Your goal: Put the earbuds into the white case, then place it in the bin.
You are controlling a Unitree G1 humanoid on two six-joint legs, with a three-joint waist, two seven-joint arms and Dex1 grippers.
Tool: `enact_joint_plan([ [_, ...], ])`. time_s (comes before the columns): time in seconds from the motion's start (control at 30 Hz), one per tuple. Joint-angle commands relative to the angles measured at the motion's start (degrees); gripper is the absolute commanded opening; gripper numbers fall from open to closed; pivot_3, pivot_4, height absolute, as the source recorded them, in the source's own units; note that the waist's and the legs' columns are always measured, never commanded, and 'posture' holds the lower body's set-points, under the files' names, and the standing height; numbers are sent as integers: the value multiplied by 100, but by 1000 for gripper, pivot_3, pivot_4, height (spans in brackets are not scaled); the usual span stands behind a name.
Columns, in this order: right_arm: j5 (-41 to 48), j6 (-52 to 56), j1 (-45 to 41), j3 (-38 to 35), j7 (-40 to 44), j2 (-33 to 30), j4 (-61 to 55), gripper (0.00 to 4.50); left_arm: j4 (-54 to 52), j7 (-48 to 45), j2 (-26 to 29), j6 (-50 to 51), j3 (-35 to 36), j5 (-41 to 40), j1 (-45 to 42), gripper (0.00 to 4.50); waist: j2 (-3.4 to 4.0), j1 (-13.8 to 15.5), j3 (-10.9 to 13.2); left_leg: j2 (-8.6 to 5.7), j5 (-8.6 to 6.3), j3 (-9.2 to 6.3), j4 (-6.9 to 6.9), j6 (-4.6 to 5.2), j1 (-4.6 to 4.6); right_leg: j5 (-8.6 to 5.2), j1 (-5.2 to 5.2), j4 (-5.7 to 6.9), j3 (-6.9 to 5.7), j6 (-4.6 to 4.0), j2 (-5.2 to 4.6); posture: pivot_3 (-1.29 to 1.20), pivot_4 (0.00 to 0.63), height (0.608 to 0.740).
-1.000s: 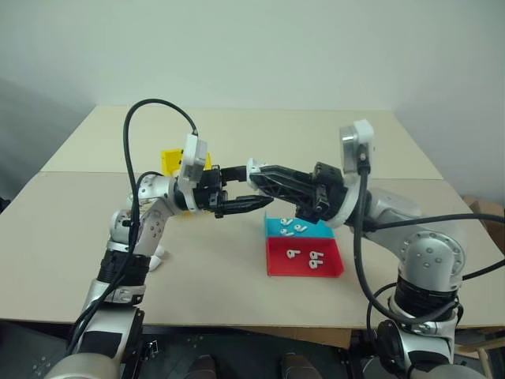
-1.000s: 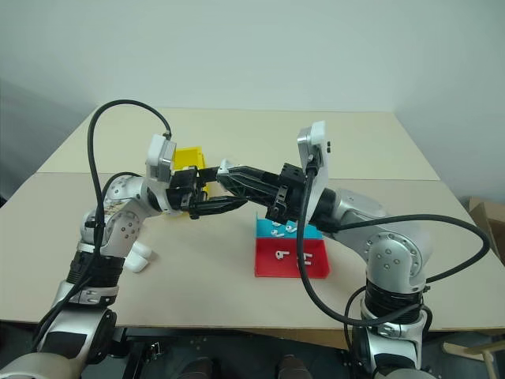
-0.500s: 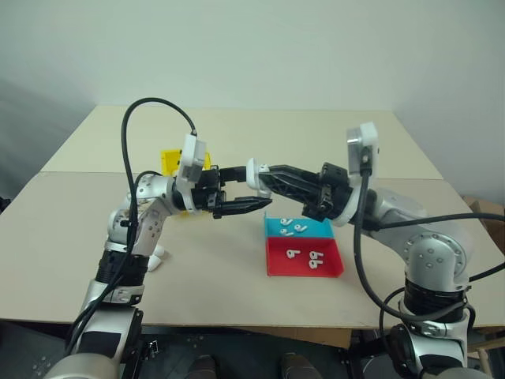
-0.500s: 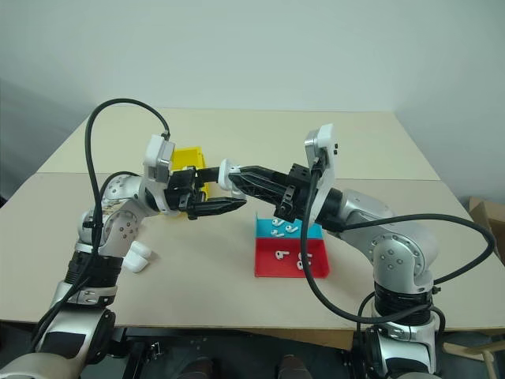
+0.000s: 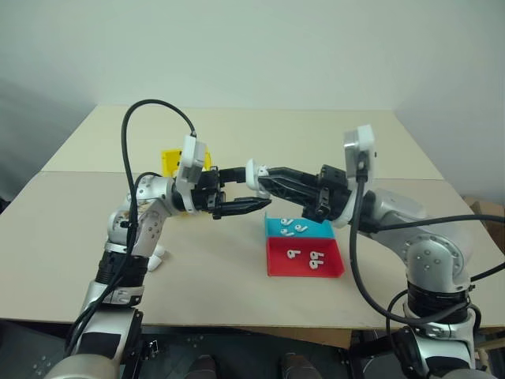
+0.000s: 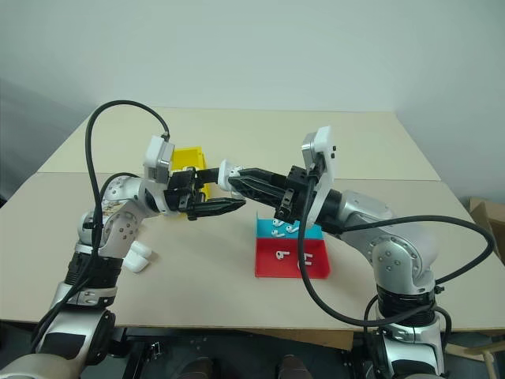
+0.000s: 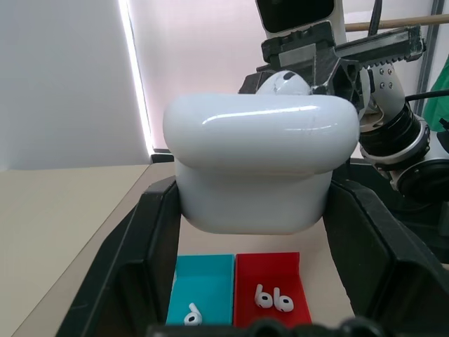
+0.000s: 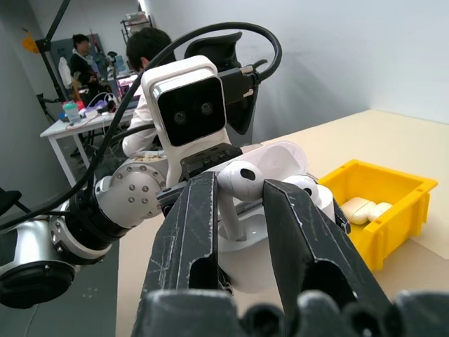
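Holding the white case clamped in my left tool above the table, lid open toward my right arm, I have one of the earbuds pinched between the fingers of my right tool, poised right at the case's open mouth. To seat it well, I judge I should keep the left tool rigid so the case does not wobble, line the stem up with its socket, and ease the bud down stem first before loosening the right fingers; letting go early could drop it to the table. More earbuds lie in the blue tray and the red tray below my right arm. Once filled and shut, the case goes to the bin, which stands behind my left arm and already holds what look like other white cases.
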Motion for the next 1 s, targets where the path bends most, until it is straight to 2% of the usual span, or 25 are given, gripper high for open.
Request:
enact_joint_plan([
  [0.03,-63,-164,97,108,98,-100,-170,1182,-211,56,-23,-51,172,-130,-78,2766,0,0,0,0,0,0,0,0,0,0,0,0,0,0,0,0,150,740],
  [0.1,-108,-241,140,141,160,-145,-177,1182,-204,68,-25,-48,178,-130,-80,2766,0,-1,0,0,0,0,0,0,0,0,0,0,1,0,0,0,150,740],
  [0.13,-123,-276,154,162,180,-171,-177,1360,-200,74,-25,-48,182,-127,-81,2766,0,0,0,0,0,0,0,0,0,0,0,0,0,0,0,0,150,740],
  [0.2,-137,-334,176,190,244,-219,-179,1785,-190,80,-23,-55,185,-120,-84,2766,0,-1,0,0,0,0,0,0,1,0,0,0,0,0,0,0,150,740],
  [0.33,-160,-403,169,204,349,-304,-197,3069,-158,83,-23,-78,179,-113,-89,2766,0,0,0,0,0,0,0,0,0,0,0,0,0,0,0,0,150,740],
  [0.6,44,-393,140,42,555,-604,-298,3069,-63,60,-6,-102,121,-19,-3,2766,-1,5,0,0,0,0,0,0,0,0,0,-1,0,0,0,0,150,740],
  [0.73,144,-400,117,-16,733,-846,-301,2172,-55,51,-7,-73,65,23,77,2766,-1,3,0,0,0,0,0,0,0,0,0,-2,0,0,0,0,150,740],
  [0.93,-126,-437,-333,51,1007,-1325,-13,34,27,128,-95,-136,-185,355,170,2766,-1,5,1,-1,0,0,0,0,1,0,1,-3,0,0,0,0,150,740],
  [1.0,-350,-452,-613,186,1091,-1495,129,34,44,168,-153,-177,-259,466,185,2766,-1,6,1,-1,0,0,0,0,1,0,1,-3,0,0,0,0,150,740],
])
